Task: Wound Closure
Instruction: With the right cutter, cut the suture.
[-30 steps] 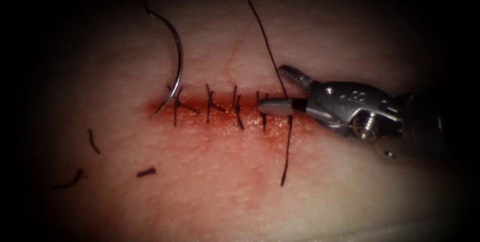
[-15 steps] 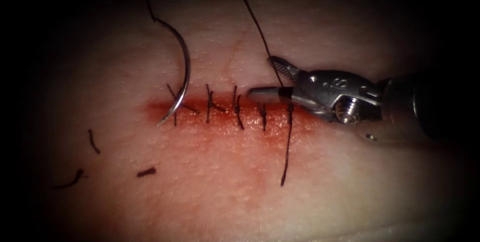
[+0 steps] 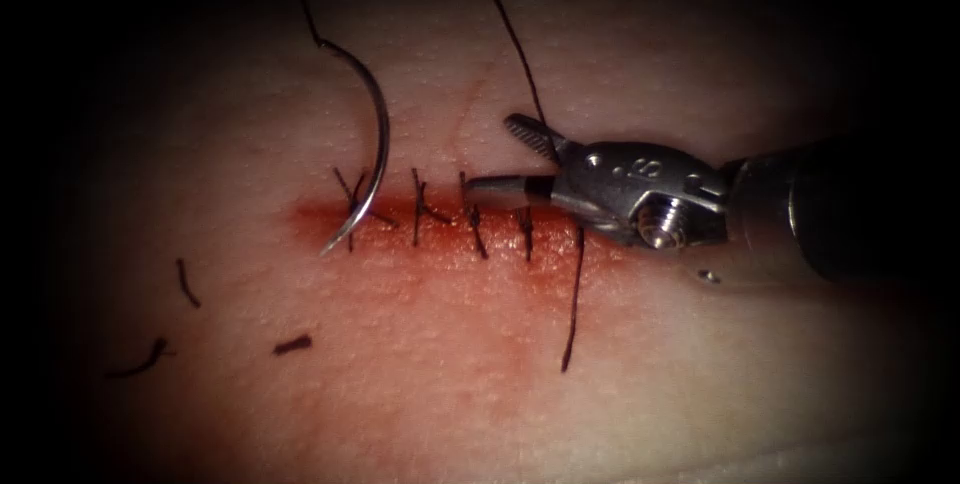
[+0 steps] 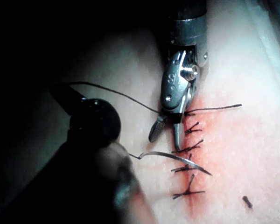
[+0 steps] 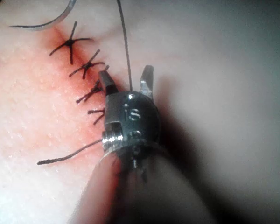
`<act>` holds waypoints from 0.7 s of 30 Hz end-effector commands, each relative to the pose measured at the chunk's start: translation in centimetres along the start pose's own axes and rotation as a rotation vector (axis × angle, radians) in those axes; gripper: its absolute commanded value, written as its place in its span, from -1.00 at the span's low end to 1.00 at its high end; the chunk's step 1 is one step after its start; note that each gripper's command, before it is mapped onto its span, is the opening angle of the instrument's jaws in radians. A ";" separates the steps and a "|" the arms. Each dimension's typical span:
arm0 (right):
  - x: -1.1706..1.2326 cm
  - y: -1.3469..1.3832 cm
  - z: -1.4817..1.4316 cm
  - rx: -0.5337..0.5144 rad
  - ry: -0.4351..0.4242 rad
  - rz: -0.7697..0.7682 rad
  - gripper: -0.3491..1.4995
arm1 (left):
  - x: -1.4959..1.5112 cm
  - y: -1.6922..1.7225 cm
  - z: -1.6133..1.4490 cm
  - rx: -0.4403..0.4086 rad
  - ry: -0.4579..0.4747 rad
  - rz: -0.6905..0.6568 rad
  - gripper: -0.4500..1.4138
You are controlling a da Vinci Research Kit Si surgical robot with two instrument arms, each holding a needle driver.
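Endoscope view first: the right tool comes in over the cut, jaws spread apart and holding nothing. One jaw lies flat along the cut, reaching to the third stitch; the other angles up and away from it. The thread runs from the dark above down between those jaws, crosses the cut and ends loose on the tissue below. The needle hangs by its thread over the cut's left end, long axis roughly across the cut, point down above the tissue by the first stitch, swaged end up away from the cut, where its thread disappears into shadow. It looks to be dangling above the surface rather than in the tissue. Lots of bare tissue below the cut, just a few cut ends of thread well off to its lower left.

Left wrist view: right tool again, jaws parted beside the row of stitches. The needle hangs across the cut with its point just past it. The left tool is a dark blurry lump well off the cut, so I can't tell how its jaws stand.

Right wrist view: right tool with jaws splayed, thread passing between them untouched. The needle beyond the far stitch is cut off by the frame.
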 end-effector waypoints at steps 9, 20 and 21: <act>-0.04 -0.02 0.09 0.008 0.035 -0.001 -1.00 | 0.05 0.04 0.01 0.001 0.012 0.011 -1.00; -0.10 0.31 -0.47 0.061 0.077 0.004 0.60 | -0.13 -0.17 0.16 -0.008 -0.005 0.083 -1.00; -0.09 0.42 -0.67 0.043 0.078 0.003 0.60 | -0.21 -0.17 0.22 -0.006 -0.012 0.128 -1.00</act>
